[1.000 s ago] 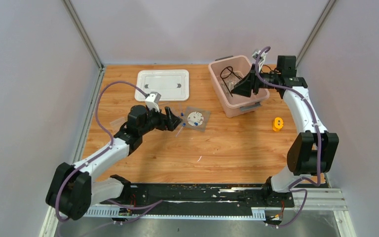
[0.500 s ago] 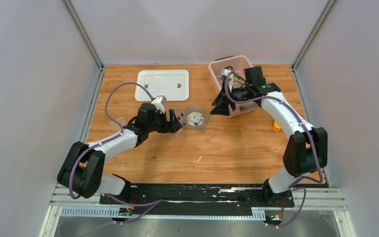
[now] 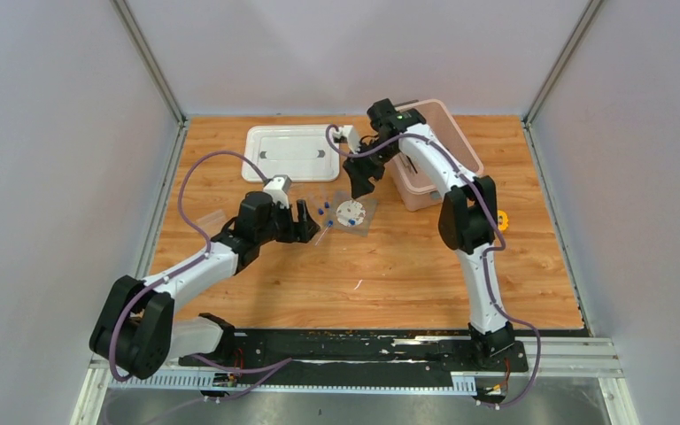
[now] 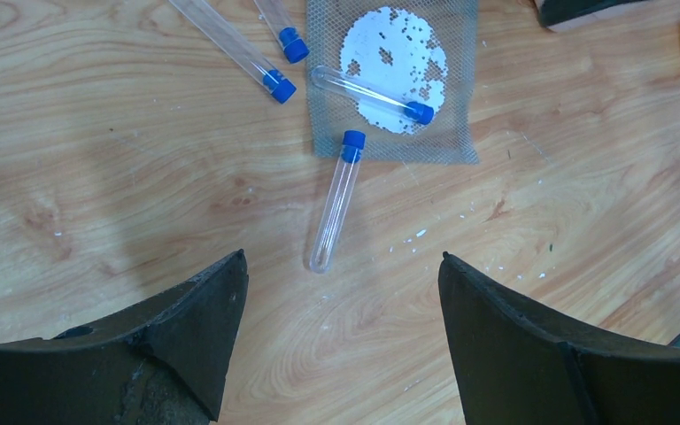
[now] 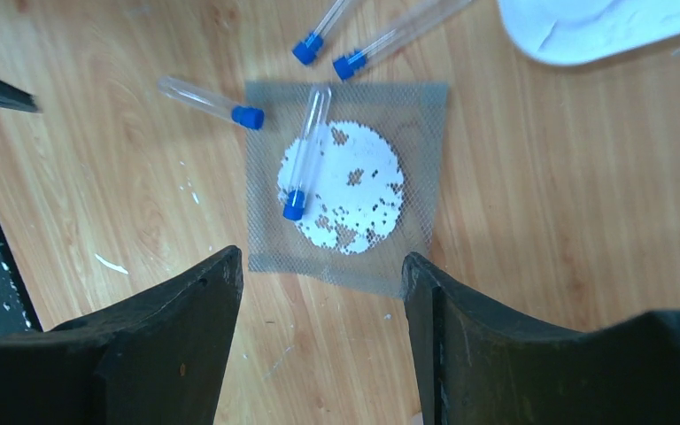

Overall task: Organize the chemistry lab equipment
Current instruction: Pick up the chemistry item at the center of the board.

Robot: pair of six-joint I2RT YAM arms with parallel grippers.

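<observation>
A: State of left tool [image 4: 341, 261]?
B: Spread wide, empty, over the tabletop [image 4: 97, 133]; loose tube [image 4: 336, 204] at 12 o'clock, cap touching the mesh square [image 4: 447, 142].
A: And right tool [image 5: 320, 257]?
B: Likewise parted, gripping nothing, above that mesh.
A: Anything else?
B: Second tube [image 4: 367, 91] across the white disc [image 4: 407, 53]; two more tubes [image 4: 239, 49] at 9 to 10 o'clock of the mesh, left wrist view.

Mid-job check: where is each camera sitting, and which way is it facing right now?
Top external: above and behind the bases, looking down on the wooden table; both arms show.
Left wrist: looks down at a blue-capped clear tube ahead of the open left gripper.
Right wrist: looks down on the grey mesh square with white disc, framed by the open right gripper.
Both wrist views share that mesh square.
</observation>
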